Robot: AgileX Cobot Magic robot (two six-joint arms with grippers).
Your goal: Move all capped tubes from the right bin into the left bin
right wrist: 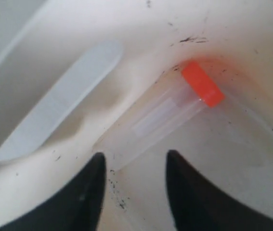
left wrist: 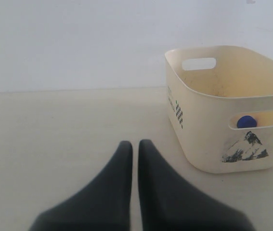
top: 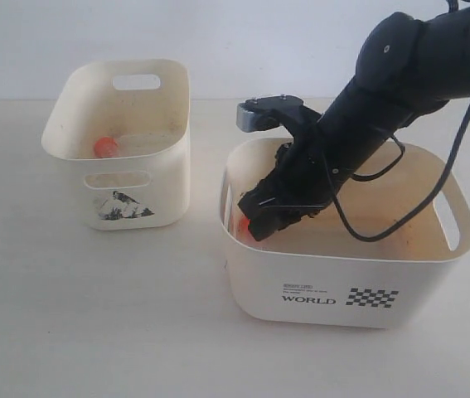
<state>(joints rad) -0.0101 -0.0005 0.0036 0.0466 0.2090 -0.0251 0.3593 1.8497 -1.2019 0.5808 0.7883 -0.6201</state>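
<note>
Pale tabletop (top: 94,332), white wall behind. My right gripper (right wrist: 135,159) is down inside the right bin (top: 342,286), by the wall with a handle cutout. Its jaws are apart, clamped on nothing. An orange-capped tube (right wrist: 175,113) lies on that bin's floor in its corner, clear end just beside one fingertip. My left gripper (left wrist: 135,144) is well above the tabletop, jaws together, empty. The left bin (left wrist: 199,139) holds a second orange-capped tube (top: 105,147); a blue cap (left wrist: 246,121) shows through its handle slot.

Lighting: bright, diffuse, even. Shadows: faint, soft-edged, on the surface (top: 94,332) under the right bin (top: 342,286). Exterior view: sharp. Right wrist view: close-range blur. Left hand (left wrist: 135,143): out of focus.
</note>
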